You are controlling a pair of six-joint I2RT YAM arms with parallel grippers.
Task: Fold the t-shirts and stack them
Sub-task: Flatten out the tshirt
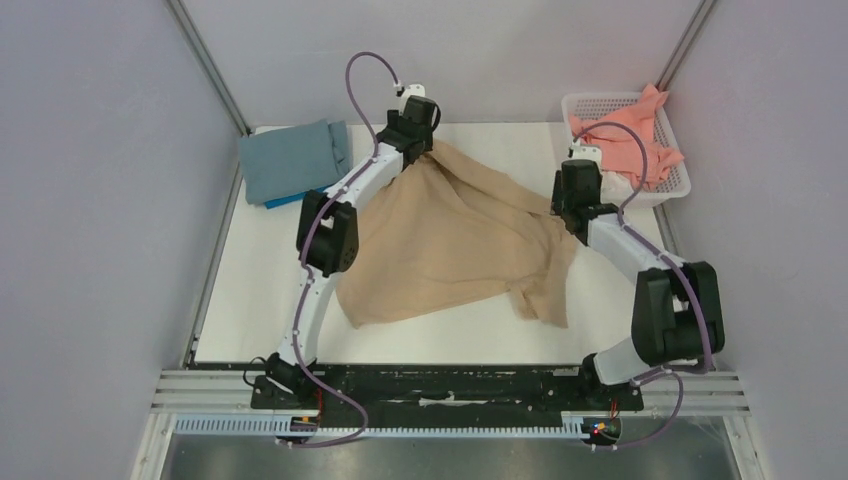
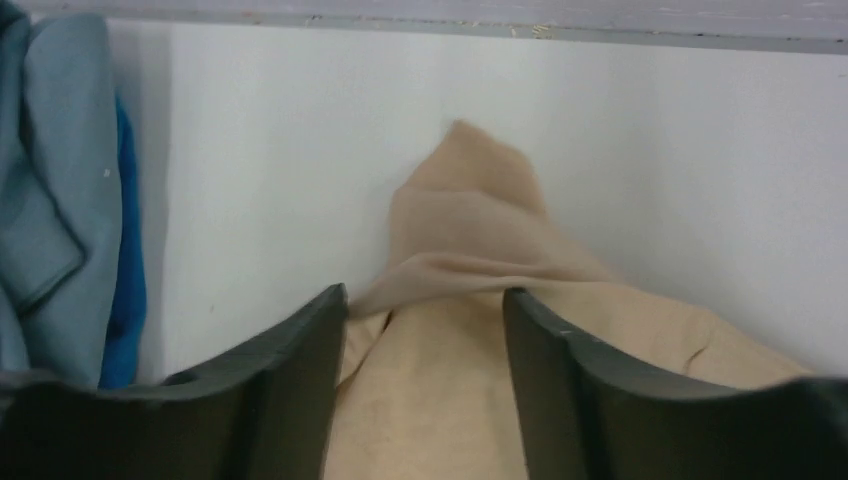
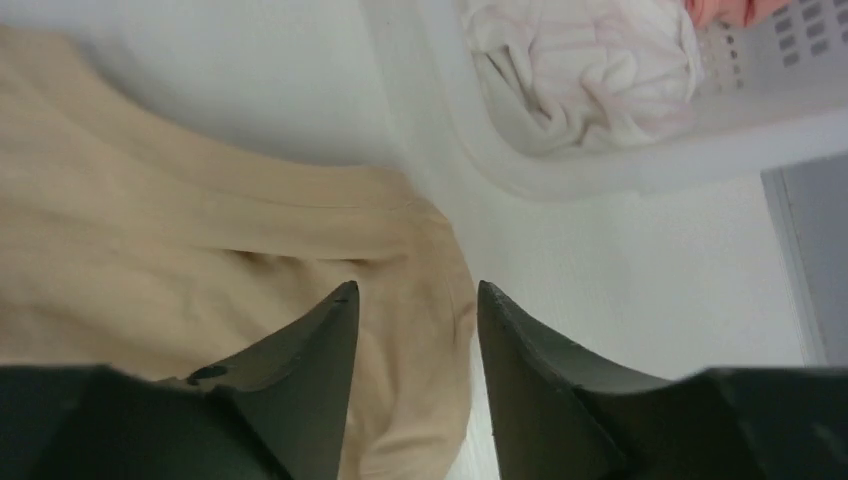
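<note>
A beige-tan t-shirt (image 1: 450,240) lies rumpled and spread across the middle of the white table. My left gripper (image 1: 422,146) is at its far corner, jaws open, with a raised fold of the beige shirt (image 2: 470,220) lying between and beyond the fingertips (image 2: 425,292). My right gripper (image 1: 563,210) hovers over the shirt's right edge (image 3: 420,250), its jaws (image 3: 417,287) open and gripping nothing. A folded grey-blue t-shirt (image 1: 290,160) rests on a bright blue one (image 1: 285,201) at the far left. A salmon pink t-shirt (image 1: 630,135) hangs out of the basket.
The white lattice basket (image 1: 680,183) stands at the far right corner, close behind my right gripper; a pale cloth (image 3: 590,70) lies inside it. The folded grey-blue shirt (image 2: 50,180) and the blue one (image 2: 128,250) lie just left of my left gripper. Enclosure walls surround the table.
</note>
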